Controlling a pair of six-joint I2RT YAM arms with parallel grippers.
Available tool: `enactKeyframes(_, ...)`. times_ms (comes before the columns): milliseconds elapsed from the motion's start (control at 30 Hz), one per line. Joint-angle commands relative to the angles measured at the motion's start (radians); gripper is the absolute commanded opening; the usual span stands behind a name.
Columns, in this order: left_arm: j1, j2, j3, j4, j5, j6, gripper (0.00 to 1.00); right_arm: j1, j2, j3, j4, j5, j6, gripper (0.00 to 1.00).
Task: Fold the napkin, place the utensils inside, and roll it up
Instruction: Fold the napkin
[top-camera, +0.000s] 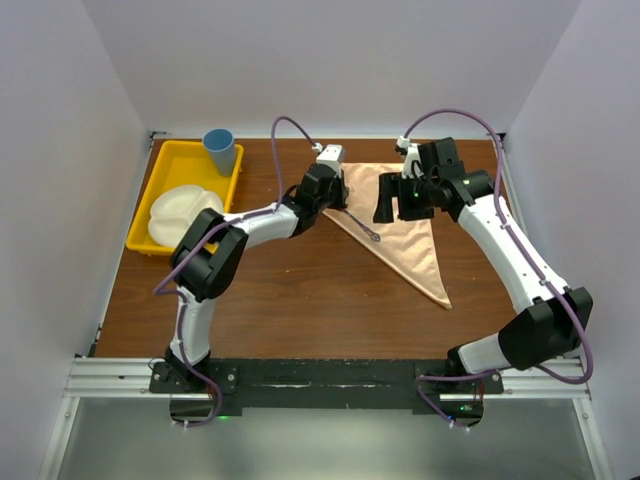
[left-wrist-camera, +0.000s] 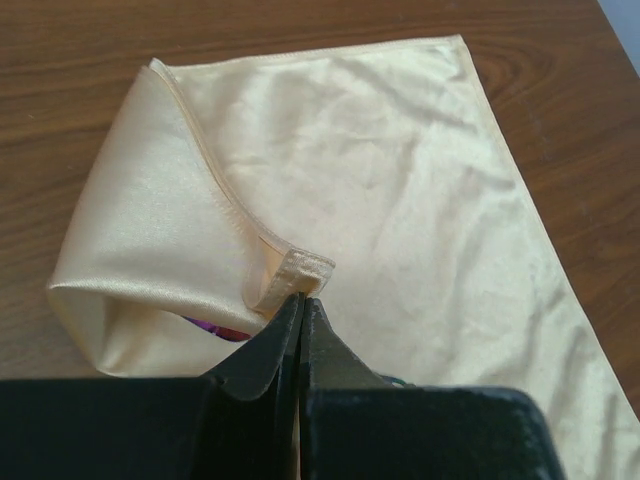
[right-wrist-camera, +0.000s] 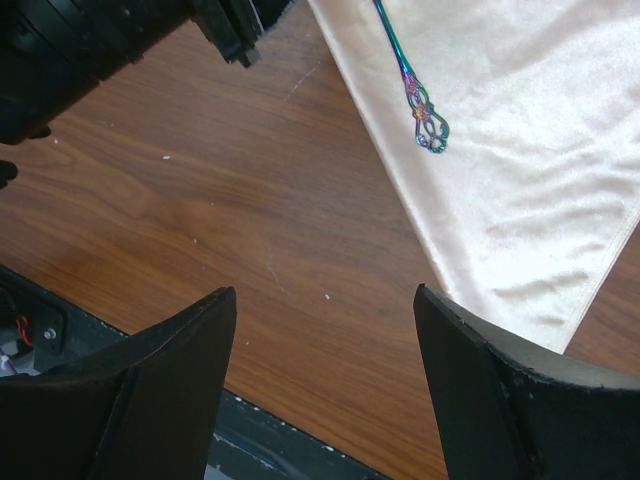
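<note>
Pinched the hemmed corner of the napkin between the left fingers, pressed tight together, with that corner lifted and curled over into a loose loop. Held the right fingers spread wide and empty above the napkin, near its long edge.

Found the napkin folded to a triangle at the far middle of the bench, between the two arms, with the tip pointing toward the near right. Noted the fork lying on the cloth near its left edge: slim handle, iridescent sheen, ornate looped end, head not seen.

Judged the cloth light, limp and satiny, likely to sag and slip; best taken at a hem or corner, where the stitched edge gives some bite, and rolled low against the bench. Judged the fork stiff, thin and smooth, apt to slide out of a loose roll.

Saw a yellow tray, white divided plate and blue cup at the far left. Read no brand, label or writing anywhere.
</note>
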Motion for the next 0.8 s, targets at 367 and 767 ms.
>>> enactKeyframes(367,-0.079,-0.022,-0.018,0.013,0.16,-0.072,0.06,-0.038,-0.056,-0.043,0.028,-0.035,0.053,0.77)
enactKeyframes(767,-0.079,0.049,0.008,-0.049,0.275,-0.101,0.1,-0.04,-0.064,-0.065,0.03,-0.038,0.056,0.78)
